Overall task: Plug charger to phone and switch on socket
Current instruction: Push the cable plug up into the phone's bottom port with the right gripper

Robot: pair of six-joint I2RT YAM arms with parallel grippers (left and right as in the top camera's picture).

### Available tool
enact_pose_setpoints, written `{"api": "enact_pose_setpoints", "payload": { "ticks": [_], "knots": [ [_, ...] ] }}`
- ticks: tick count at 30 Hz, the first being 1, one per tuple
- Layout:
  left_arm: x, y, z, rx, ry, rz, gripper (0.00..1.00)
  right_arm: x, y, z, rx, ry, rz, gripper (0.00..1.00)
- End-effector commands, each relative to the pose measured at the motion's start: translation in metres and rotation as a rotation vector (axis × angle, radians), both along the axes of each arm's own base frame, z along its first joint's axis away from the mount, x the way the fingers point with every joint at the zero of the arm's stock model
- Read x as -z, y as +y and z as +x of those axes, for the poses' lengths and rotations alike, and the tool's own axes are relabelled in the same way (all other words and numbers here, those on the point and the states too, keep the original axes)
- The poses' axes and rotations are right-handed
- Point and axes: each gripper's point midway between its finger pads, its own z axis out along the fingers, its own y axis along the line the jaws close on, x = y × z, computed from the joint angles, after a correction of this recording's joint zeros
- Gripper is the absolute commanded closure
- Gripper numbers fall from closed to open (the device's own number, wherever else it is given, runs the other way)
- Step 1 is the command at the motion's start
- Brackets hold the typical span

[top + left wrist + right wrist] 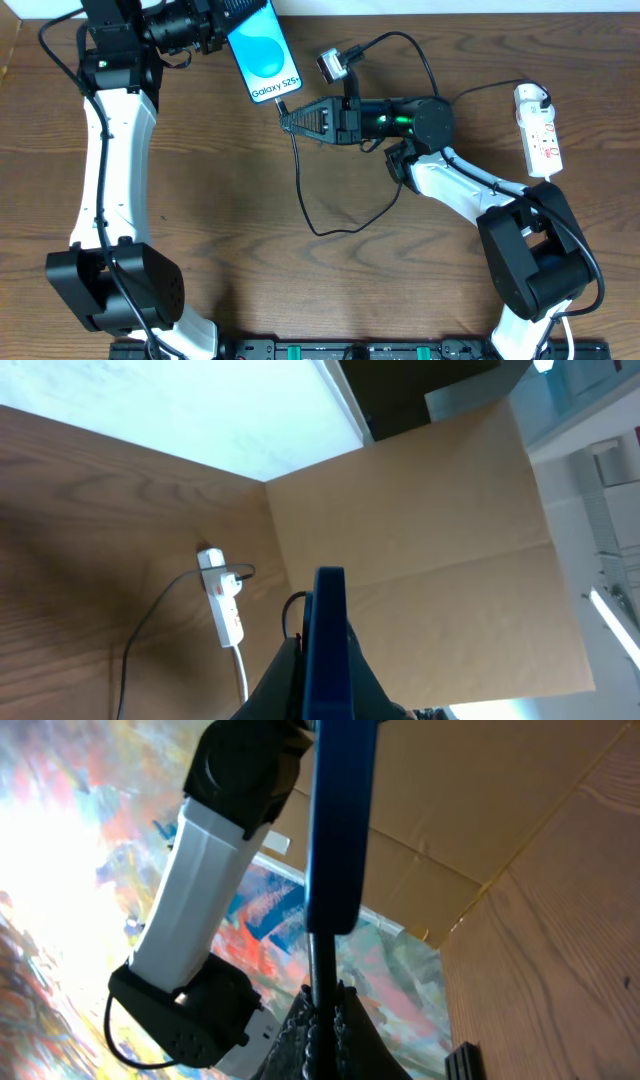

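Observation:
The phone, blue screen reading "Galaxy", is held above the table at the top centre by my left gripper, which is shut on its upper end. In the left wrist view the phone shows edge-on between the fingers. My right gripper is shut on the charger connector, whose tip meets the phone's lower edge. The thin black cable loops down across the table. The white socket lies at the far right, also seen in the left wrist view.
Cardboard walls stand at the sides of the table. The right arm's base sits at the lower right, the left arm's base at the lower left. A small camera sticks up from the right wrist.

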Motion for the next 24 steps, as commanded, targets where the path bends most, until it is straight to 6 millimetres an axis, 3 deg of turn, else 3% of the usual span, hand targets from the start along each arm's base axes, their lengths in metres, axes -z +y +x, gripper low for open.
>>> {"api": "enact_pose_setpoints", "payload": {
  "ticks": [1, 10, 19, 24],
  "knots": [
    [-0.006, -0.003, -0.005, 0.016, -0.031, 0.004, 0.93, 0.003, 0.005, 0.005, 0.026, -0.007, 0.001, 0.99],
    [-0.004, 0.000, -0.003, 0.005, -0.051, 0.020, 0.93, 0.004, 0.006, 0.006, 0.033, -0.019, 0.001, 0.99],
    [-0.002, 0.029, 0.009, -0.092, -0.046, 0.032, 0.93, 0.006, 0.006, 0.002, 0.011, -0.026, -0.010, 0.99],
    [-0.002, 0.029, 0.009, -0.090, -0.046, 0.031, 0.93, 0.006, 0.006, 0.003, 0.014, -0.025, -0.009, 0.99]
  ]
}}
